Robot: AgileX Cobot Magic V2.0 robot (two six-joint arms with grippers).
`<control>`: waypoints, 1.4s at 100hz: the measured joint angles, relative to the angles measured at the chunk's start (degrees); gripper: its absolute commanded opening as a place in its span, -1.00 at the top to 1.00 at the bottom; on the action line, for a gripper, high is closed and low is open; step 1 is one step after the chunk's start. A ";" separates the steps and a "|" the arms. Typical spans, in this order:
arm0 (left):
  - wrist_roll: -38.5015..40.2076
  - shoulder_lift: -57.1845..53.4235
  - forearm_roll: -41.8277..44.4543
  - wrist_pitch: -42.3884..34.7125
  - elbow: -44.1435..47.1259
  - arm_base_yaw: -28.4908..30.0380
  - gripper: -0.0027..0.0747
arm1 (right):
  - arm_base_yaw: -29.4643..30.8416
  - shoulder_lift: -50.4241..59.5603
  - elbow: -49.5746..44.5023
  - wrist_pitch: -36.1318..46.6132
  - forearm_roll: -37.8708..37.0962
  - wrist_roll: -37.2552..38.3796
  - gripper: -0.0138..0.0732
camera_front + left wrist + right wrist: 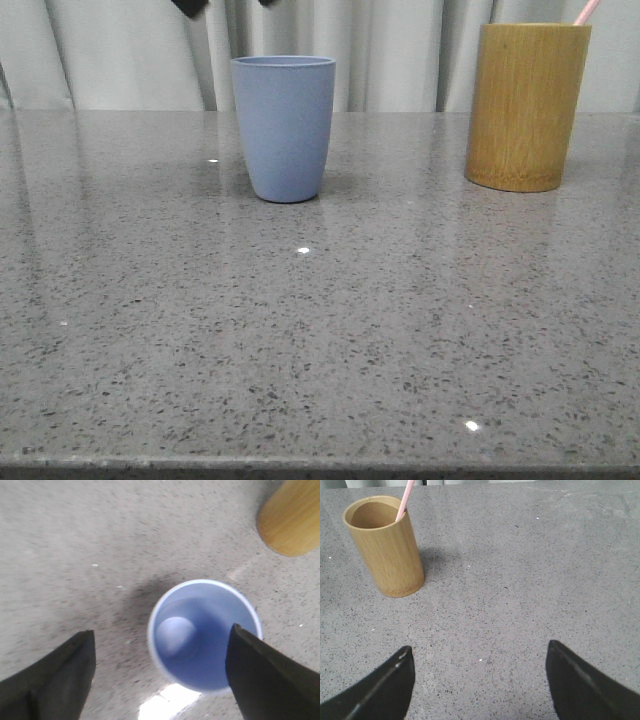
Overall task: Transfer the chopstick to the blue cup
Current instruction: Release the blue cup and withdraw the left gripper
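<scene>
The blue cup [285, 125] stands upright on the grey stone table, left of centre; the left wrist view looks down into its bare inside [205, 635]. A pale pink chopstick [586, 11] pokes out of the yellow-brown bamboo holder [522, 105] at the right; the right wrist view shows the chopstick [406, 497] leaning on the holder's [387, 550] rim. My left gripper [162, 632] hangs open high above the blue cup, with only dark tips at the top edge of the front view. My right gripper [480, 650] is open over bare table, apart from the holder.
The speckled grey table [320, 330] runs to a front edge at the bottom of the front view. Pale curtains [130, 50] hang behind it. The bamboo holder [292, 517] also shows beyond the cup in the left wrist view.
</scene>
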State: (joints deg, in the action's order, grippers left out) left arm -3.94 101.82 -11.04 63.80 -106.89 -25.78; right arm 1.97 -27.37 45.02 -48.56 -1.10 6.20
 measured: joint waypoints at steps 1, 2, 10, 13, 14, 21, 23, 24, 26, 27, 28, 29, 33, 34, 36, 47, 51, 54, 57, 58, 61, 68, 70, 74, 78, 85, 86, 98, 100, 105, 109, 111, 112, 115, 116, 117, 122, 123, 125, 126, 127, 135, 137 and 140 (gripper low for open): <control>0.00 -0.53 0.19 0.09 0.00 0.17 -0.43 | 0.00 0.00 0.00 0.00 0.00 0.00 -0.58; 0.00 -0.78 0.58 0.07 0.00 0.27 -0.43 | 0.00 0.00 0.00 0.00 0.00 0.00 -0.58; 0.00 -4.23 1.91 0.50 -0.11 1.70 -0.43 | 0.00 0.00 0.00 0.00 0.00 0.00 -0.58; 0.00 -5.49 2.16 0.50 -0.11 2.34 -0.43 | 0.00 0.00 0.00 0.00 0.00 0.00 -0.58; 0.00 -5.80 2.18 0.50 -0.11 2.51 -0.43 | 0.00 0.00 0.00 0.00 0.00 0.00 -0.58; 0.00 -9.50 2.40 0.50 0.47 4.41 -0.43 | 0.00 0.00 0.00 0.00 0.00 0.00 -0.58; 0.00 -10.21 2.45 0.50 0.88 5.03 -0.43 | 0.00 0.00 0.00 0.00 0.00 0.00 -0.58; 0.00 -10.95 2.45 0.50 1.04 5.47 -0.43 | 0.00 0.00 0.00 0.00 0.00 0.00 -0.58; 0.00 -12.05 2.57 0.50 1.61 5.90 -0.43 | 0.00 0.00 0.00 0.00 0.00 0.00 -0.58; 0.00 -12.42 2.54 0.50 1.83 6.34 -0.43 | 0.00 0.00 0.00 0.00 0.00 0.00 -0.58; 0.00 -13.16 2.54 0.50 2.31 6.57 -0.43 | 0.00 0.00 0.00 0.00 0.00 0.00 -0.58; 0.00 -13.53 2.54 0.50 2.57 7.01 -0.43 | 0.00 0.00 0.00 0.00 0.00 0.00 -0.58; 0.00 -15.85 2.75 0.50 4.40 8.15 -0.43 | 0.00 0.00 0.00 0.00 0.00 0.00 -0.58; 0.00 -16.24 2.92 0.40 4.77 8.62 -0.43 | 0.00 0.00 0.00 0.00 0.00 0.00 -0.58; 0.00 -17.43 3.03 0.29 5.97 9.31 -0.43 | 0.00 0.00 0.00 0.00 0.00 0.00 -0.58; 0.00 -24.33 3.48 -1.92 14.56 12.71 -0.43 | 0.00 0.00 0.00 0.00 0.00 0.00 -0.58; 0.00 -26.71 3.72 -2.86 18.45 14.04 -0.43 | 0.00 0.00 0.00 0.00 0.00 0.00 -0.58; 0.00 -29.18 3.83 -3.87 21.13 14.89 -0.43 | 0.00 0.00 0.00 0.00 0.00 0.00 -0.58; 0.00 -31.26 3.83 -4.69 23.83 15.88 -0.43 | 0.00 0.00 0.00 0.00 0.00 0.00 -0.58; 0.00 -31.78 3.83 -4.93 25.17 16.07 -0.43 | 0.00 0.00 0.00 0.00 0.00 0.00 -0.58; 0.00 -34.42 3.83 -5.86 27.83 16.78 -0.43 | 0.00 0.00 0.00 0.00 0.00 0.00 -0.58; 0.00 -39.85 3.83 -7.19 34.11 18.28 -0.43 | 0.00 0.00 0.00 0.00 0.00 0.00 -0.58; 0.00 -41.50 3.83 -7.52 35.87 18.65 -0.43 | 0.00 0.00 0.00 0.00 0.00 0.00 -0.58; 0.00 -44.17 3.83 -7.87 38.69 19.26 -0.43 | 0.00 0.00 0.00 0.00 0.00 0.00 -0.58; 0.00 -47.31 3.83 -8.14 41.87 19.71 -0.43 | 0.00 0.00 0.00 0.00 0.00 0.00 -0.58; 0.00 -52.22 3.83 -8.39 46.66 20.20 -0.43 | 0.00 0.00 0.00 0.00 0.00 0.00 -0.58; 0.00 -52.67 3.83 -8.43 47.53 20.20 -0.43 | 0.00 0.00 0.00 0.00 0.00 0.00 -0.58; 0.00 -60.22 3.92 -8.52 53.95 20.20 -0.43 | 0.00 0.00 0.00 0.00 0.00 0.00 -0.58; 0.00 -60.93 3.92 -8.52 54.82 20.20 -0.43 | 0.00 0.00 0.00 0.00 0.00 0.00 -0.58; 0.00 -63.42 3.92 -8.52 56.57 20.20 -0.43 | 0.00 0.00 0.00 0.00 0.10 0.00 -0.58; 0.00 -64.67 3.95 -8.52 57.49 20.20 -0.43 | 0.00 0.00 0.00 0.00 0.48 0.00 -0.58; 0.00 -65.31 3.95 -8.52 57.92 20.20 -0.43 | 0.00 0.00 0.00 0.24 0.75 0.00 -0.58; 0.00 -65.68 3.95 -8.52 58.14 20.20 -0.43 | 0.00 0.00 0.00 0.39 1.10 0.00 -0.58; 0.00 -66.30 3.95 -8.52 58.47 20.20 -0.43 | 0.00 0.00 0.00 0.93 1.51 0.00 -0.58; 0.00 -66.43 3.95 -8.52 58.46 20.20 -0.43 | 0.00 0.00 0.00 1.12 1.66 0.00 -0.58; 0.00 -66.67 3.95 -8.52 58.60 20.20 -0.43 | 0.00 0.00 0.00 1.55 2.02 0.00 -0.58; 0.00 -67.21 3.95 -8.52 58.74 20.20 -0.43 | 0.00 -0.26 0.00 3.49 3.21 0.00 -0.58; 0.00 -67.22 3.95 -8.52 58.74 20.20 -0.43 | 0.00 -0.27 0.00 3.81 3.40 0.00 -0.58; 0.00 -67.32 3.95 -8.52 58.74 20.20 -0.43 | 0.00 -0.45 0.00 4.86 3.84 0.00 -0.58; 0.00 -67.32 3.95 -8.63 58.84 20.20 -0.43 | 0.00 -0.56 0.00 5.62 4.00 0.00 -0.58; 0.00 -67.44 3.95 -8.56 58.83 20.20 -0.43 | 0.00 -0.74 0.00 6.03 4.27 0.00 -0.58; 0.00 -67.44 3.95 -8.89 58.96 20.20 -0.43 | 0.00 -2.21 0.00 11.42 5.20 0.00 -0.58; 0.00 -67.44 3.95 -8.99 58.96 20.20 -0.43 | 0.00 -2.71 0.00 12.38 5.36 0.00 -0.58; 0.00 -67.44 3.95 -9.12 58.98 20.20 -0.43 | 0.00 -3.45 0.00 14.77 5.50 0.00 -0.58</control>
State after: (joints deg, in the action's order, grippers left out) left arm -3.94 34.38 -7.09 54.68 -47.91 -5.58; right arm 1.97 -30.81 45.02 -33.78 4.39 6.20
